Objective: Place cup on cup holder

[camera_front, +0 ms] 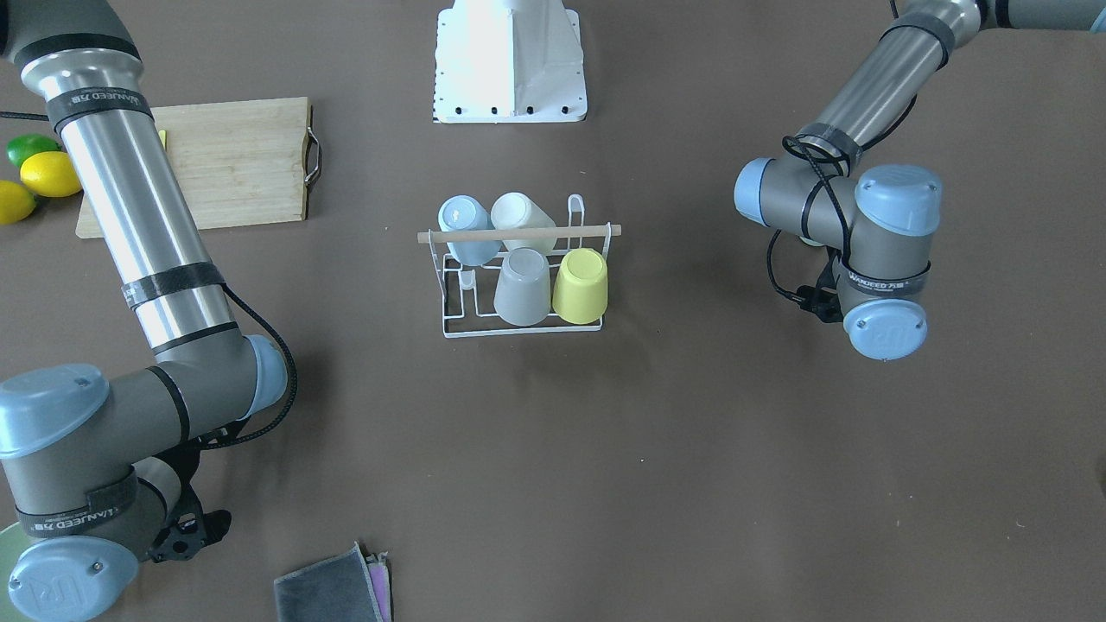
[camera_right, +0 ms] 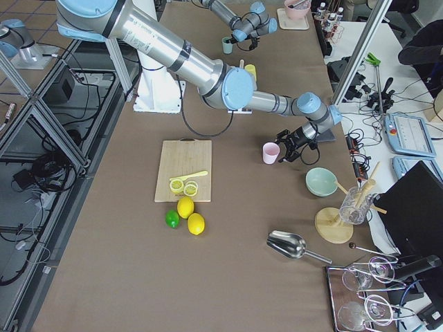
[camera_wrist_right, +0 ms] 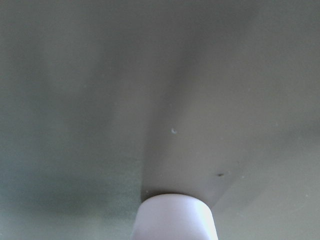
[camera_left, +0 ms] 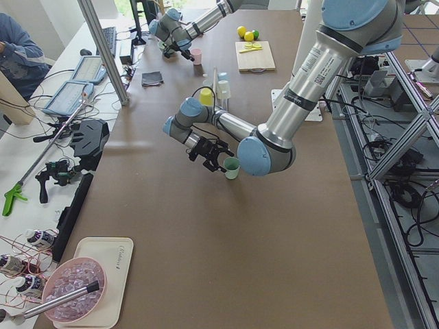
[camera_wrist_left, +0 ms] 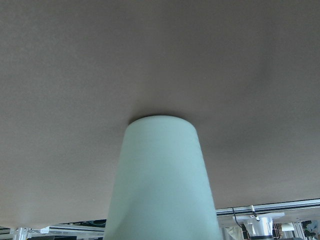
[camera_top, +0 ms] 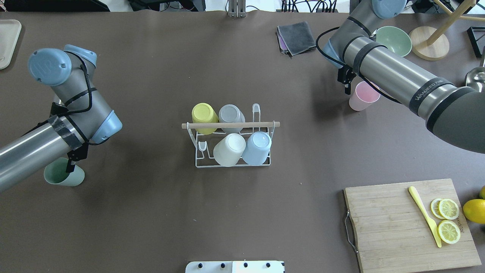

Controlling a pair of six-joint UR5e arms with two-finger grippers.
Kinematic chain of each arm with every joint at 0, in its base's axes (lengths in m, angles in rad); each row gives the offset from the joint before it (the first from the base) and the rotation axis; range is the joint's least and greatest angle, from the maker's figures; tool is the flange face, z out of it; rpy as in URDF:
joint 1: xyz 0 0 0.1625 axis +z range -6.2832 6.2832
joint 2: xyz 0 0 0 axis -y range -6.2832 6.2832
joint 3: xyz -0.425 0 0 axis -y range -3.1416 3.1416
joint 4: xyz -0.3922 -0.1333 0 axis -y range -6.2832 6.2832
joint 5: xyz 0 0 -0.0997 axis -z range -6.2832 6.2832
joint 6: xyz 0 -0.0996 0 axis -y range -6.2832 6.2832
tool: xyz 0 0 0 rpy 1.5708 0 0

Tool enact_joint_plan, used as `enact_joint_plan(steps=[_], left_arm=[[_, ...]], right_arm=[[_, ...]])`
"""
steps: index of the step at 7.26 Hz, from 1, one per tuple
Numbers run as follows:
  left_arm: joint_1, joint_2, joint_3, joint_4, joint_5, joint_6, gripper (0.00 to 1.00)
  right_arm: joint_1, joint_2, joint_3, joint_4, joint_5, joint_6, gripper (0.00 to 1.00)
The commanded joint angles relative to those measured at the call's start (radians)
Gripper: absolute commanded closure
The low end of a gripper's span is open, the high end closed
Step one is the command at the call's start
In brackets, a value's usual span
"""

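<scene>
The white wire cup holder (camera_top: pixel 197 164) with a wooden rod (camera_top: pixel 231 124) stands mid-table and shows in the front view too (camera_front: pixel 518 233). Several cups hang upside down on it: yellow (camera_top: pixel 203 115), grey (camera_top: pixel 230 115), white (camera_top: pixel 229 149) and blue (camera_top: pixel 257 148). One front-left prong (camera_top: pixel 202 146) is bare. A green cup (camera_top: pixel 62 175) stands upright at the left. My left gripper (camera_top: pixel 70 166) is open, with one finger at the cup's rim. A pink cup (camera_top: pixel 363 98) stands upright at the right. My right gripper (camera_top: pixel 346 88) is open beside its rim. Each wrist view shows its cup's wall, green (camera_wrist_left: pixel 162 185) and pink (camera_wrist_right: pixel 175 217).
A cutting board (camera_top: pixel 394 227) with lemon slices and a yellow knife lies at the near right, with lemons (camera_top: pixel 475 210) beside it. A grey cloth (camera_top: pixel 297 36), a green bowl (camera_top: pixel 394 40), a wooden stand (camera_top: pixel 430 47) and a metal scoop (camera_top: pixel 475 76) lie behind the right arm.
</scene>
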Motion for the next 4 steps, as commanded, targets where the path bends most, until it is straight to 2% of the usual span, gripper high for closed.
enact_joint_plan(steps=[1,4], left_arm=[[0.002,-0.022,0.028,0.011,0.016,-0.002,0.03],[0.003,-0.035,0.059,-0.023,0.009,-0.01,0.03]], right_arm=[[-0.012,-0.001,-0.004,0.0,0.0,-0.004,0.0],[-0.021,-0.002,-0.005,0.0,-0.007,-0.011,0.0]])
